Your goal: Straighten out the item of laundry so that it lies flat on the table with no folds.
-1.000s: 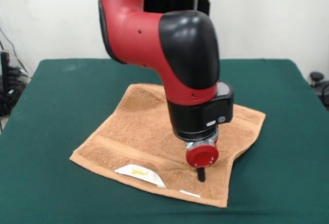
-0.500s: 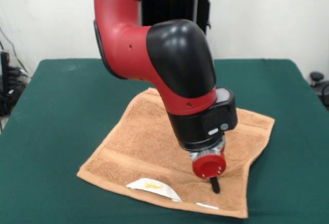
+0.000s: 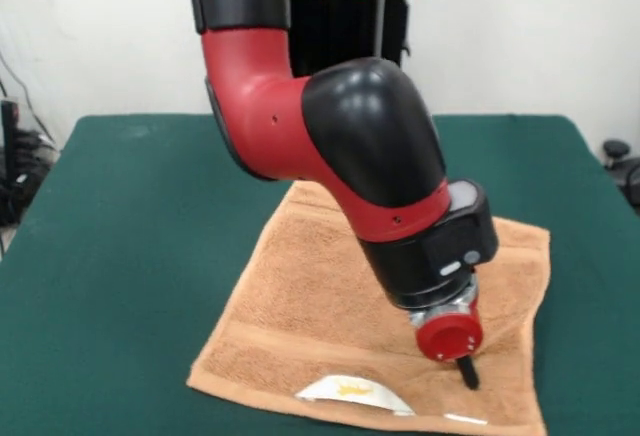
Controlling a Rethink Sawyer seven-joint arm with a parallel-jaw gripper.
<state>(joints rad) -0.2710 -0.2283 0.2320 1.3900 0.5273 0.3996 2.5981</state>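
Note:
The light-brown towel lies spread on the dark green table, right of centre and close to the near edge. Its white label with a yellow mark lies on the near border. The red and black arm comes down over the towel and hides part of its middle. My gripper shows as one narrow black tip below a red disc. It is pressed into the towel near the near right corner, shut on the cloth. The parts of the towel that show look flat, with border bands along the edges.
The robot's pedestal stands at the far side of the table. Cables and dark gear sit off the left edge. A black object sits off the right edge. Bare green cloth spreads to the left and far side.
My gripper has moved right and toward the near edge. The towel has slid with it, and its right side now looks straighter and more spread out.

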